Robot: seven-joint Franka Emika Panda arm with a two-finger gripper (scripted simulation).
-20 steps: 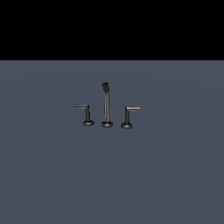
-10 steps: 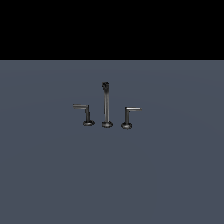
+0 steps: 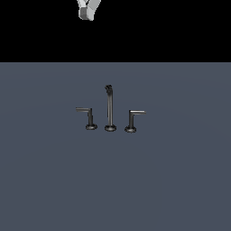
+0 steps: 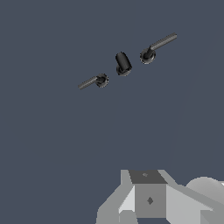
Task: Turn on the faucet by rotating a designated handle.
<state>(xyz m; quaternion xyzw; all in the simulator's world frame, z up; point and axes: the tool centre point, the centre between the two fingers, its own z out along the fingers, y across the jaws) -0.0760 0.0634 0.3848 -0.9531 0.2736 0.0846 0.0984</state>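
The gripper (image 3: pixel 88 10) is now seen entering at twelve o'clock, absent before; its jaw state cannot be told. The designated handle (image 3: pixel 85 116), untouched, is set at nine o'clock of the faucet (image 3: pixel 109 108), awaiting approach.

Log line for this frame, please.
phase: approach | gripper: high above, no contact, jaw state unclear | handle: untouched, arm pointing to exterior view's left | spout: upright

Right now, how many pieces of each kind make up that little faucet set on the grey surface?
Spout: 1, the tall one in the middle
Lever handles: 2, one with its arm pointing to the exterior view's left, one pointing right
Total: 3 pieces
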